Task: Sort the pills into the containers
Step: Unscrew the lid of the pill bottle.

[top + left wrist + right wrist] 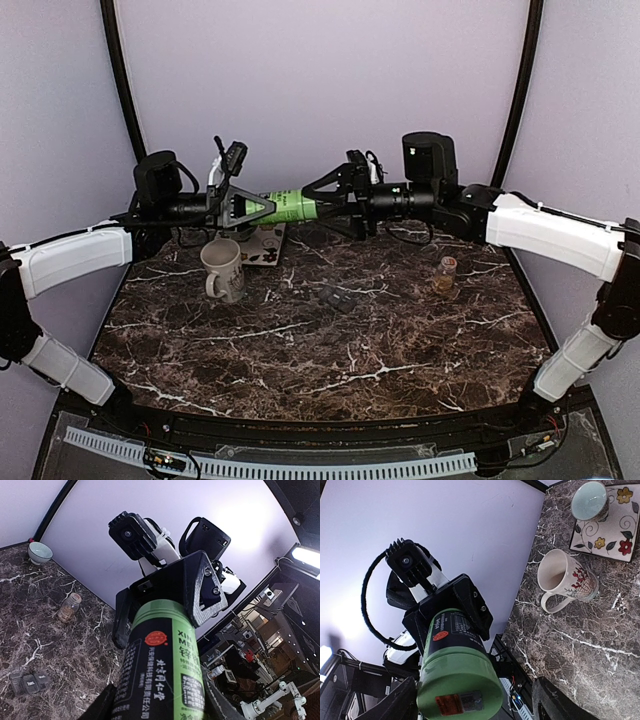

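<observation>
A green and black bottle [288, 206] hangs level above the back of the table, between my two arms. My left gripper [243, 208] is shut on its body [160, 665]. My right gripper [318, 205] stands open round the green cap end [455, 690], with gaps at both sides. The containers [335, 297], a low dark grey strip, lie mid-table and also show in the left wrist view [30, 681]. Tan-yellow pills sit in a small glass jar [446, 276] at the right, upright [69, 607].
A white mug [222, 270] stands at the back left, below the bottle [565, 580]. Behind it a flowered square plate [610, 535] carries a pale teal bowl [589, 500]. The marble table's [330, 360] near half shows bare stone.
</observation>
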Controlling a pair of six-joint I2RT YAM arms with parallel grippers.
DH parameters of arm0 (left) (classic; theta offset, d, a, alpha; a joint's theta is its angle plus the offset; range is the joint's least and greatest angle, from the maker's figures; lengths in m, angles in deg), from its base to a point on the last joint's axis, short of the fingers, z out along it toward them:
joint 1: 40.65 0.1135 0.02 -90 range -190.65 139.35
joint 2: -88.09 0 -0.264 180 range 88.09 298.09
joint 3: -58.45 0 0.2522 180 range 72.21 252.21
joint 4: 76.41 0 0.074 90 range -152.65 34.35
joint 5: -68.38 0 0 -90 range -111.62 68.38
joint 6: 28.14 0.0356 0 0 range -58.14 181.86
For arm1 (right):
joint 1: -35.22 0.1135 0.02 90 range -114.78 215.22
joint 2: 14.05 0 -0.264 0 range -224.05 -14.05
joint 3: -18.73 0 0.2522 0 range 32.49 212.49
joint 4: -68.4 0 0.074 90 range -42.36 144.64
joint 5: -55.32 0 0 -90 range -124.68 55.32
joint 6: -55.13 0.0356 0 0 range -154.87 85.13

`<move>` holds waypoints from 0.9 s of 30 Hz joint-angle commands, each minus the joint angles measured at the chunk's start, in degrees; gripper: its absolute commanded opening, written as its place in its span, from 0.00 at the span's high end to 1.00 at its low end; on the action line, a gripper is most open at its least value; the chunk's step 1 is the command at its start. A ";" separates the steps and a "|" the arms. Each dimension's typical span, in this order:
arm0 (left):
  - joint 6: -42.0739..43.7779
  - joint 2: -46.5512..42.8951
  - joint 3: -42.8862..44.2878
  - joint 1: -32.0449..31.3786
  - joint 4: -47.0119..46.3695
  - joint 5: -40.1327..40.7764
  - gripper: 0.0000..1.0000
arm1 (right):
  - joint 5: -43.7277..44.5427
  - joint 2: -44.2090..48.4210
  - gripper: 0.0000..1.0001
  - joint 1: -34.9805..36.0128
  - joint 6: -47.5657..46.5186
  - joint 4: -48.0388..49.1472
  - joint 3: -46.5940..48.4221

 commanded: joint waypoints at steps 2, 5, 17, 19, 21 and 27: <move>2.02 -2.38 2.40 -0.52 1.11 0.03 1.00 | -1.49 -1.69 0.28 1.02 -0.26 1.56 3.24; 2.67 -2.87 2.16 -0.51 1.40 0.39 1.00 | -1.39 -1.98 0.37 1.03 -1.16 0.62 4.29; -2.79 -2.88 1.73 -0.51 -2.92 0.77 1.00 | -3.02 -1.05 0.82 1.28 -15.01 -3.47 4.38; -5.91 -2.34 1.66 -0.51 -5.87 0.04 1.00 | -3.55 -0.08 0.81 1.42 -20.83 -3.50 3.73; -10.41 -1.66 1.45 -0.52 -9.71 -0.81 1.00 | -3.28 1.22 0.79 1.67 -26.69 -3.63 2.86; -25.03 1.81 1.00 -0.51 -25.11 -3.10 1.00 | -0.19 4.63 0.72 1.81 -40.88 -5.67 0.15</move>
